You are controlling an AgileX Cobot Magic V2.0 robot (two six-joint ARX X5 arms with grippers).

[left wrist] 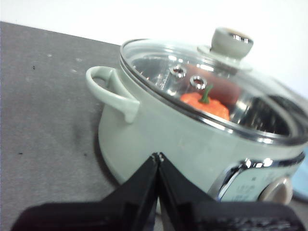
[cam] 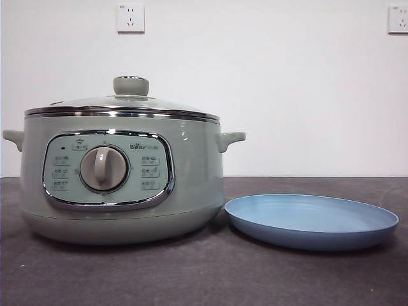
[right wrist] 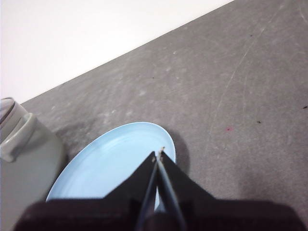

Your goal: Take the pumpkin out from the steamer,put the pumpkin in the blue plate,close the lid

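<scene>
Glass lid [cam: 124, 102] with chrome rim and sage-green knob [cam: 131, 85], probably rigid, slippery and breakable, sits on the round sage-green steamer [cam: 121, 185]; the knob looks the surest hold. Right of it lies the wide light-blue plate [cam: 311, 220].

Left gripper [left wrist: 158, 156], shut and empty, hovers beside the steamer; the small orange pumpkin [left wrist: 206, 104], likely light, shows through the glass.

Right gripper [right wrist: 159, 153], shut and empty, hangs short of the plate.

I see the steamer [cam: 191, 166] as smooth, glossy sage-green plastic with a shiny chrome frame round its control panel [cam: 108, 169]. Its lid [left wrist: 211, 91] is clear glass in a polished chrome rim, while the blue plate [cam: 312, 223] looks matt. The dark grey surface [cam: 204, 280] looks dull and faintly scuffed.
</scene>
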